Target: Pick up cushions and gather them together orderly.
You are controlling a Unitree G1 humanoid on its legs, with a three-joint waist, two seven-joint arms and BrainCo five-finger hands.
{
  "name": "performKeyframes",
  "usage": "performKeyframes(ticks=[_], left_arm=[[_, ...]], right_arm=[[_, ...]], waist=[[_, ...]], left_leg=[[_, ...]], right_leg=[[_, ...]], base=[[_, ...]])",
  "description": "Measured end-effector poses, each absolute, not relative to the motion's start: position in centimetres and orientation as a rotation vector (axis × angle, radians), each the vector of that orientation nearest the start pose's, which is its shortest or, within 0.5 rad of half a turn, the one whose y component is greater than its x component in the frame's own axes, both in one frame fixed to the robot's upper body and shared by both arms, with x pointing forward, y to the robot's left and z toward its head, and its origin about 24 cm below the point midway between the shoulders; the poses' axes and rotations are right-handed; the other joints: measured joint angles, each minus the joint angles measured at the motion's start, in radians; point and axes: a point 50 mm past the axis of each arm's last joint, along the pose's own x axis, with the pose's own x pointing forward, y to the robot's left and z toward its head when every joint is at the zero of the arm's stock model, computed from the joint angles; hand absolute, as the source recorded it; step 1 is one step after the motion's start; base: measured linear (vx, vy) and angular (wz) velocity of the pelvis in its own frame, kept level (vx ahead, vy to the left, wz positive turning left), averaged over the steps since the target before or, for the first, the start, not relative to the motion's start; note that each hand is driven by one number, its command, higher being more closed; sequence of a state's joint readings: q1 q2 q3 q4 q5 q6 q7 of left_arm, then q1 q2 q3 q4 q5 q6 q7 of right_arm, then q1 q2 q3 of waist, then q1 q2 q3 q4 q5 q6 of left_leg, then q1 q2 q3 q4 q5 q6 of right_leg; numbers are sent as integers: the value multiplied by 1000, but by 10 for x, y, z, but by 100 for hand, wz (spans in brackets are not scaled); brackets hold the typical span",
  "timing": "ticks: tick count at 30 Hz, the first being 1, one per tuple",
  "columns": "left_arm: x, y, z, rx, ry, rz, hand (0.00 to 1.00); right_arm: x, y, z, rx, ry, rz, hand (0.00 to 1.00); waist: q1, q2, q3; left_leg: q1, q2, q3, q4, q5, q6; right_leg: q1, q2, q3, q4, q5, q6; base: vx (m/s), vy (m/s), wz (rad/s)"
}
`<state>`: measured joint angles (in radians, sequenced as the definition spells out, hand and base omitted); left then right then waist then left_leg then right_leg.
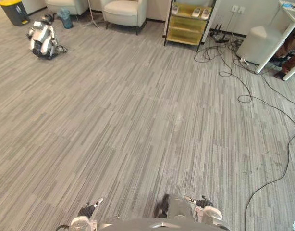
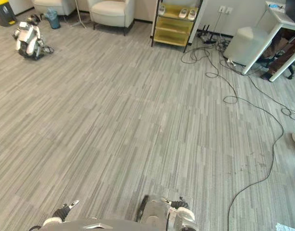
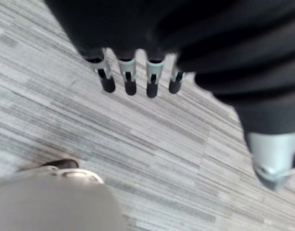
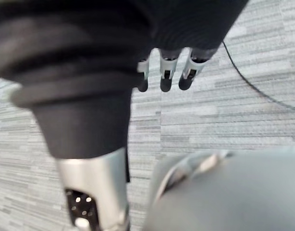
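My left hand (image 1: 88,210) hangs low at my side over the grey striped carpet. In its wrist view its fingers (image 3: 130,77) are straight and the thumb (image 3: 275,156) stands apart, with carpet and my own leg beyond them. My right hand (image 1: 203,204) hangs at the other side. Its fingers (image 4: 165,73) are also straight, and it holds nothing. Two cream armchairs (image 1: 123,11) with padded seats stand against the far wall.
A yellow shelf unit (image 1: 187,24) with shoes on top stands at the back. A small white robot (image 1: 43,39) lies on the floor far left, near a yellow-lidded bin (image 1: 14,10). Black cables (image 1: 243,96) trail across the right floor by a white table (image 1: 287,33).
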<state>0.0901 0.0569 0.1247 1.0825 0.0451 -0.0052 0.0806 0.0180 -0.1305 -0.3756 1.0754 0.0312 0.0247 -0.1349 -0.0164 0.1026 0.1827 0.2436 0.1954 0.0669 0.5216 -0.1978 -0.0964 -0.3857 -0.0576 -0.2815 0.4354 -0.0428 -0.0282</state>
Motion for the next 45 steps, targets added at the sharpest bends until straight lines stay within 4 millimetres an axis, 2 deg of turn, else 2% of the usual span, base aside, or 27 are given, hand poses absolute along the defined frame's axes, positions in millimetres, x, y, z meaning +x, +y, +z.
performKeyframes(ticks=[1, 2, 5, 7, 10, 11, 12, 13, 14, 16, 18, 20, 22, 23, 25, 26, 29, 31, 32, 34, 35, 36, 37, 39, 41, 43, 45], left_arm=[[83, 192, -166, 62, 1162, 210, 0], [83, 191, -166, 61, 1161, 209, 0], [84, 197, -165, 66, 1152, 226, 0], [84, 196, -164, 65, 1145, 227, 0], [83, 195, -163, 63, 1139, 227, 0], [82, 195, -164, 68, 1141, 221, 0], [79, 194, -164, 71, 1147, 215, 0], [77, 193, -165, 70, 1152, 214, 0], [73, 193, -165, 68, 1160, 215, 0], [76, 200, -164, 85, 1152, 224, 0], [74, 203, -164, 86, 1159, 231, 0], [66, 205, -166, 87, 1191, 238, 0], [63, 210, -166, 109, 1204, 234, 0], [61, 212, -166, 114, 1211, 236, 0], [60, 211, -167, 117, 1215, 231, 0], [61, 211, -166, 118, 1212, 231, 0], [69, 212, -165, 121, 1191, 228, 0], [69, 209, -165, 116, 1190, 222, 0], [67, 209, -166, 120, 1194, 219, 0], [64, 214, -165, 133, 1199, 227, 0], [62, 216, -165, 136, 1205, 232, 0], [62, 212, -166, 122, 1208, 232, 0], [61, 203, -168, 98, 1211, 223, 0], [62, 197, -168, 79, 1207, 219, 0], [64, 191, -169, 63, 1205, 214, 0], [65, 191, -169, 65, 1199, 209, 0], [67, 191, -168, 71, 1191, 206, 0]], right_arm=[[101, -249, -151, 44, 1085, -549, 0], [95, -248, -153, 35, 1101, -548, 0], [88, -245, -155, 35, 1121, -544, 0], [88, -246, -155, 35, 1119, -551, 0], [94, -246, -153, 44, 1103, -561, 0], [96, -246, -153, 47, 1099, -564, 0], [97, -246, -153, 45, 1097, -564, 0], [97, -246, -153, 44, 1099, -562, 0], [97, -245, -153, 44, 1098, -559, 0], [101, -232, -155, 71, 1098, -538, 0], [100, -228, -156, 74, 1105, -526, 0], [96, -229, -157, 71, 1114, -516, 0], [98, -227, -157, 64, 1108, -501, 0], [98, -229, -157, 55, 1109, -498, 0], [97, -233, -156, 40, 1110, -501, 0], [96, -233, -156, 39, 1113, -502, 0], [98, -233, -156, 41, 1108, -502, 0], [98, -236, -155, 34, 1106, -508, 0], [95, -236, -156, 34, 1115, -509, 0], [88, -230, -159, 46, 1135, -505, 0], [79, -228, -161, 50, 1156, -507, 0], [79, -234, -160, 39, 1154, -518, 0], [78, -239, -159, 25, 1156, -521, 0], [78, -243, -158, 15, 1151, -528, 0], [75, -248, -157, 3, 1158, -539, 0], [70, -248, -158, 3, 1172, -543, 0], [67, -248, -159, 4, 1180, -547, 0]], waist=[[-2, 7, 5], [0, 14, 18], [24, -8, 36], [37, -13, 34], [65, -20, 39], [74, -22, 40], [77, -20, 40], [84, -21, 39], [100, -30, 33], [99, -59, 33], [113, -71, 30], [124, -85, 9], [108, -107, -3], [100, -115, -7], [95, -103, -5], [90, -99, -10], [69, -98, -11], [64, -83, -2], [65, -83, -2], [63, -111, -1], [59, -126, -9], [56, -112, -13], [55, -69, -33], [53, -41, -28], [59, -9, -16], [60, -6, -10], [67, -9, -8]], left_leg=[[-43, 18, -20, 107, 69, -6], [-142, 64, -36, 377, 146, -26], [-291, 78, 39, 619, 31, 11], [-394, 41, 83, 559, -24, 33], [-477, -59, 93, 153, -54, 31], [-486, -106, 71, -82, -12, 28], [-484, -133, 43, -262, 85, 17], [-480, -137, 41, -299, 148, 4], [-455, -146, 55, -318, 252, 28], [-487, -173, 71, -230, 190, 111], [-504, -179, 88, -116, 92, 144], [-446, -210, 117, -93, 7, 167], [-382, -250, 113, -121, -20, 175], [-316, -275, 103, -157, -31, 176], [-196, -286, 92, -244, -28, 176], [-128, -281, 73, -302, -25, 171], [-76, -259, 36, -341, -33, 159], [-46, -227, 15, -358, -48, 132], [-22, -205, 9, -366, -63, 107], [18, -208, -15, -368, -90, 64], [48, -212, -33, -365, -118, 48], [60, -189, -44, -359, -132, 41], [19, -148, -47, -274, -135, 34], [-70, -112, -52, -70, -138, 21], [-212, -47, -41, 267, -104, -19], [-269, -9, 7, 388, -111, -7], [-324, -3, 50, 358, -113, -4]], right_leg=[[31, 19, -3, -5, -21, -6], [123, 63, -2, -33, -57, -22], [312, 99, 28, -113, -112, -55], [397, 98, 60, -171, -114, -44], [496, 76, 122, -261, -115, -13], [535, 58, 147, -293, -126, 5], [576, 51, 165, -331, -137, 22], [595, 47, 178, -351, -141, 28], [619, 37, 209, -377, -147, 44], [626, -1, 217, -370, -158, 49], [621, -23, 235, -302, -171, 69], [496, -63, 284, 58, -209, 147], [386, -100, 288, 352, -165, 224], [330, -131, 238, 503, -164, 218], [298, -168, 102, 546, -213, 154], [272, -170, -18, 452, -260, 121], [190, -133, -84, 205, -263, 89], [153, -85, -58, 26, -189, 76], [136, -49, -9, -114, -88, 79], [138, -44, 57, -235, 63, 86], [139, -57, 79, -218, 163, 53], [135, -45, 69, -171, 143, 52], [131, -15, 49, -153, 89, 39], [159, 16, 36, -183, 70, 25], [245, 66, 24, -243, 51, 4], [338, 84, 22, -291, 36, 0], [409, 84, 26, -341, 30, 5]], base=[[743, -289, -21], [601, -205, -17], [508, -121, -30], [468, -50, -46], [537, 87, -60], [439, 172, -48], [441, 197, -50], [467, 227, -58], [393, 186, -51], [497, 214, -27], [477, 210, -18], [530, 262, -16], [398, 168, 16], [436, 137, 27], [442, 111, 24], [422, 38, 25], [375, -33, 37], [436, -107, 36], [321, -124, 22], [409, -232, 37], [428, -287, 43], [431, -289, 35], [411, -281, 16], [383, -281, 7], [372, -239, 1], [317, -143, 0], [251, -66, -3]])
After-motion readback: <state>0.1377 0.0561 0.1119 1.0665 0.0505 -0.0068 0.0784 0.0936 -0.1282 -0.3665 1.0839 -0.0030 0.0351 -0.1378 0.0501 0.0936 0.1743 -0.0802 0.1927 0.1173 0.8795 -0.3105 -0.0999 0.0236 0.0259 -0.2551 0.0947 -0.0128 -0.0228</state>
